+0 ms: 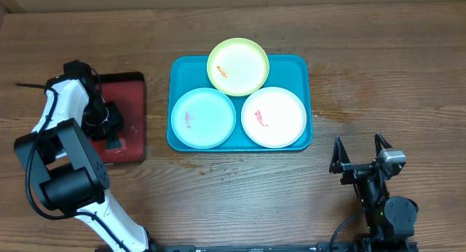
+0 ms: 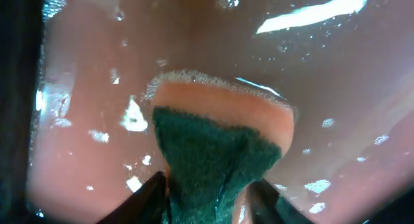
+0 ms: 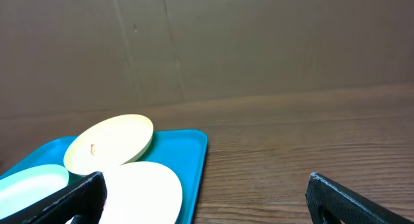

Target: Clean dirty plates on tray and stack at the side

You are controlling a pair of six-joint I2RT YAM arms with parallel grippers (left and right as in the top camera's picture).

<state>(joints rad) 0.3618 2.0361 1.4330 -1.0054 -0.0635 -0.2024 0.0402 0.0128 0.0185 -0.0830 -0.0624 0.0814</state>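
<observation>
Three plates lie on the teal tray (image 1: 296,68): a yellow-green plate (image 1: 238,66) at the back, partly resting on the tray's back rim, a light blue plate (image 1: 203,118) front left and a white plate (image 1: 273,118) front right. Each carries a small red or orange smear. My left gripper (image 1: 113,130) is down in the dark red tray, and in the left wrist view its jaws (image 2: 207,201) pinch a wet sponge (image 2: 217,140) with a green scouring face and an orange body. My right gripper (image 1: 359,156) stands open over bare table, right of the tray's front corner.
The dark red tray (image 1: 131,92) sits left of the teal tray, and its floor (image 2: 336,88) is wet with foam and droplets. In the right wrist view the white plate (image 3: 139,191) and the teal tray rim (image 3: 191,153) lie ahead on the left. A cardboard wall rises behind the table.
</observation>
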